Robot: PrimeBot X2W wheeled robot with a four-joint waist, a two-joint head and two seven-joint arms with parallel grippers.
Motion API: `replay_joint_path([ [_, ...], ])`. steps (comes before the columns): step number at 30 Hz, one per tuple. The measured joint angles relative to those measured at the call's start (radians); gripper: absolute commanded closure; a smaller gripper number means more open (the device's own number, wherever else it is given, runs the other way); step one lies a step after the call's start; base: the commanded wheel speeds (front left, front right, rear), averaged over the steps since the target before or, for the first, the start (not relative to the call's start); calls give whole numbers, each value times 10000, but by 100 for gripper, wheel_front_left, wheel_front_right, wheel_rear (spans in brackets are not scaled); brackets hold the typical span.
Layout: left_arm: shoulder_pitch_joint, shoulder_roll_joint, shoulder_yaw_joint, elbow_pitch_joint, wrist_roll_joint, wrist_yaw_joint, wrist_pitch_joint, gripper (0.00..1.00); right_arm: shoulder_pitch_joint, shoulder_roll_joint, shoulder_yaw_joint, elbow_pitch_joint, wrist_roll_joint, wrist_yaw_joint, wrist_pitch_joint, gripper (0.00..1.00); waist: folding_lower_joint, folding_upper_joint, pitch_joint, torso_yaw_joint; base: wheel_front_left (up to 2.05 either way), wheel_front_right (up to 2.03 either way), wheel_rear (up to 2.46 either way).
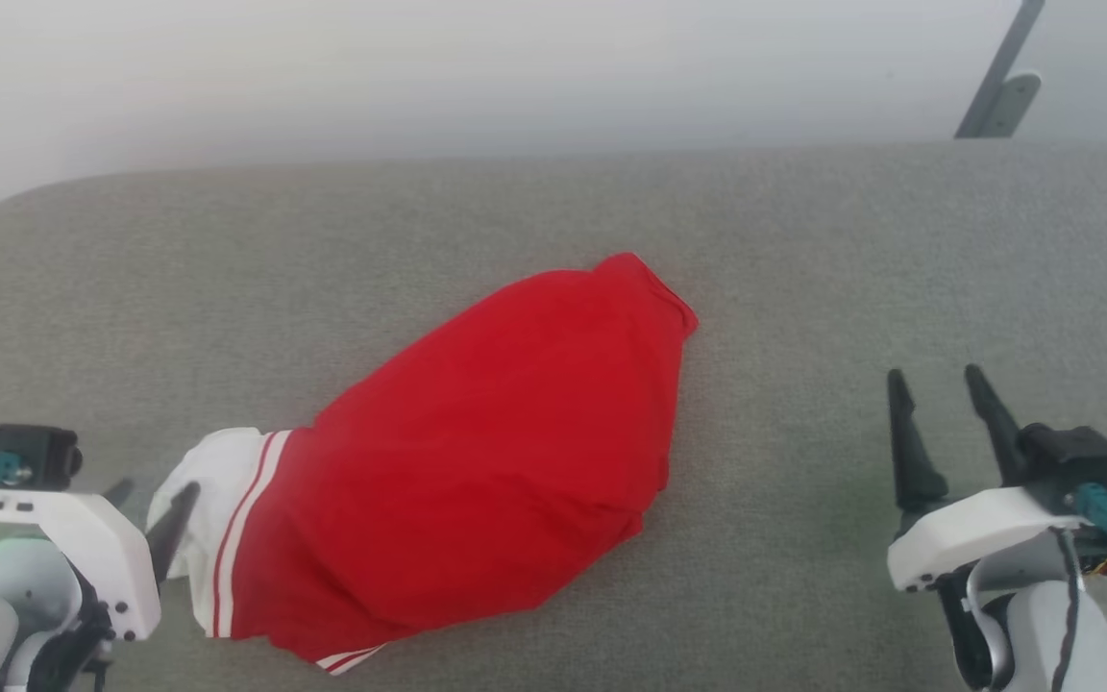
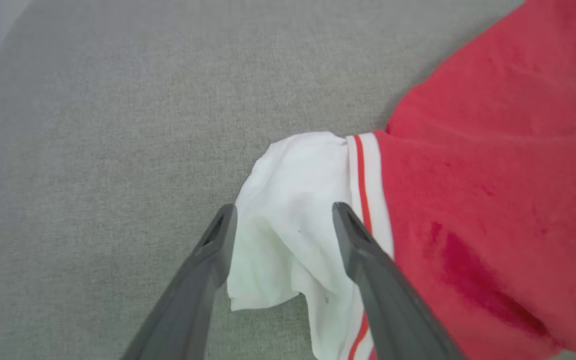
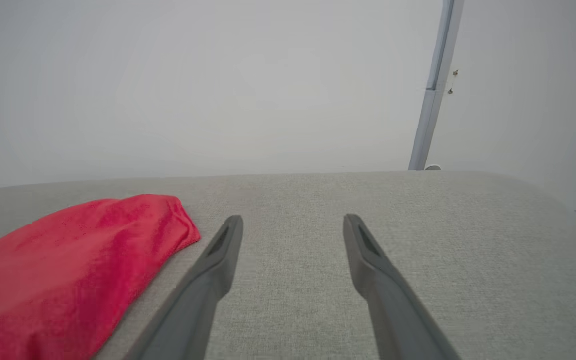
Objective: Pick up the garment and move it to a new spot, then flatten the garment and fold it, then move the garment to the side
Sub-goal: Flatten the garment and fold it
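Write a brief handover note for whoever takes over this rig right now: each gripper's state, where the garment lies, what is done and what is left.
Left gripper: open, fingers either side of the white sleeve, not clamping it.
Right gripper: open, over bare grey cushion, apart from the garment.
Garment: lies on the cushion in a rumpled diagonal heap, held by neither gripper.
Done: garment is set down; whether this is its new spot cannot be told.
Left: flatten it, fold it, move it to the side.
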Motion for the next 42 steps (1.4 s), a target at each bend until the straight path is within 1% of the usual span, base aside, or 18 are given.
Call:
replay_joint_path([
  [4, 20, 40, 217, -332, 23, 127, -579, 0, 140, -150, 464, 12, 155, 0, 253, 0, 0, 0, -187, 189, 0, 0, 0],
  [6, 120, 96, 303, -640, 259, 167, -1058, 0, 153, -240, 805, 4, 303, 0, 445, 0, 0, 1, -276, 323, 0, 0, 0],
  [9, 366, 84, 470, -1139, 491, 360, -1839, 0, 174, -431, 1386, -2, 550, 0, 777, 0, 0, 0, -397, 570, 0, 0, 0],
  [10, 470, 40, 575, -1298, 499, 500, -2100, 0, 192, -497, 1574, -8, 650, 0, 915, 0, 0, 0, -436, 663, 0, 0, 0],
  [12, 704, 6, 629, -1655, 639, 581, -2631, 0, 208, -619, 1946, -36, 859, 0, 1187, 0, 0, 0, -505, 856, 0, 0, 0],
  [15, 1071, -96, 853, -2080, 872, 932, -3465, 0, 249, -836, 2568, -140, 1221, 0, 1662, 0, 0, 0, -589, 1180, 0, 0, 0],
  [20, 1735, -393, 1210, -2499, 968, 1361, -4460, 0, 304, -1289, 3655, -380, 1987, 0, 2669, 0, 0, 1, -679, 1726, 0, 0, 0],
  [23, 2090, -614, 1404, -2663, 1014, 1398, -4782, 0, 324, -1576, 4157, -654, 2575, 0, 3430, 0, 0, 0, -689, 2040, 0, 0, 0],
  [24, 2281, -807, 1526, -2788, 1193, 1427, -4899, 0, 337, -1827, 4374, -842, 2809, 0, 3935, 0, 0, 0, -673, 2242, 0, 0, 0],
  [27, 2491, -1223, 1893, -3045, 1628, 1513, -4959, 0, 334, -2092, 4539, -982, 3022, 0, 4577, 0, 0, 1, -625, 2526, 0, 0, 0],
  [28, 2574, -1444, 2100, -3168, 1770, 1505, -4959, 0, 331, -2142, 4544, -961, 3089, 0, 4809, 0, 0, 0, -603, 2613, 0, 0, 0],
  [32, 2799, -2349, 2913, -3430, 2424, 1168, -4986, 0, 122, -2265, 4729, -673, 2886, 0, 5313, 0, 0, 1, -503, 2928, 0, 0, 0],
  [34, 2843, -2824, 3342, -3459, 2732, 874, -4987, 0, -95, -2328, 4893, -387, 2529, 0, 5405, 0, 0, 0, -438, 3052, 0, 0, 0],
  [35, 2845, -3030, 3526, -3444, 2936, 731, -4987, 0, -221, -2268, 4909, -192, 2541, 0, 5442, 0, -1, 1, -404, 3104, 0, 0, 0],
  [37, 2845, -3469, 3875, -3342, 3156, 405, -4987, 0, -477, -2268, 5225, 234, 2266, -2, 5567, 0, 0, 1, -351, 3202, 0, 0, 0],
  [38, 2846, -3643, 4000, -3258, 3327, 242, -4987, 0, -584, -2230, 5319, 464, 2207, 8, 5609, 58, 0, 0, -334, 3242, 0, 0, 0],
  [39, 2846, -3793, 4119, -3187, 3522, 86, -4987, 0, -702, -2228, 5455, 681, 2151, 4, 5607, 100, 0, 0, -319, 3279, 0, 0, 0],
  [42, 2831, -4245, 4562, -3051, 3837, -322, -4987, 0, -971, -2186, 5678, 1085, 2100, 4, 5547, 100, 0, 1, -304, 3363, 0, 0, 0],
])
